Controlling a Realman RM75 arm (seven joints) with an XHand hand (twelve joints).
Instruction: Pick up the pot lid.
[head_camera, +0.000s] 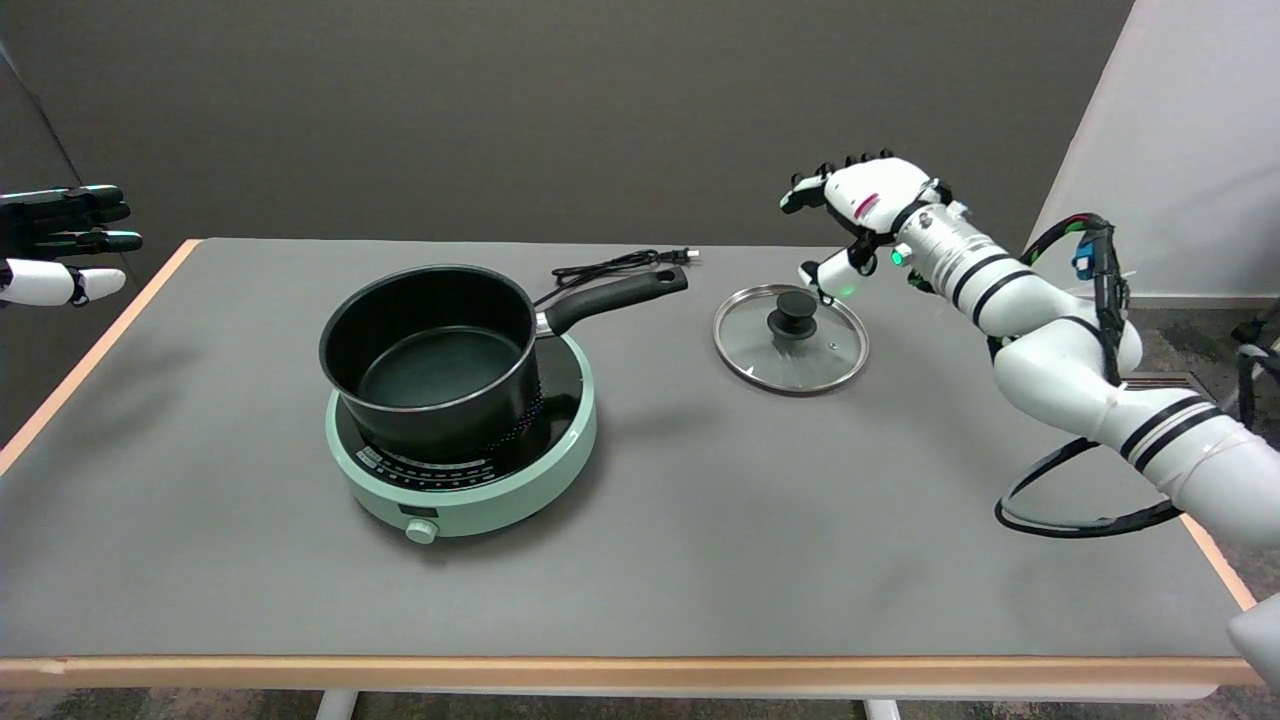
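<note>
Right hand (862, 215): raised above worktop (700, 520), just right of and beyond lid, palm down.
Fingers (800, 193): spread, curled forward, holding nothing.
Pot lid (791, 338): flat on worktop, knob up, right of pot (430, 360).

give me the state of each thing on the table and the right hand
pot lid: flat on the table, knob up, not held
saucepan: uncovered, looks empty, sitting on the cooker
induction cooker: no lit display visible
power cord: plug lying loose on the table
right hand: open, in the air beside the lid, holding nothing
</note>
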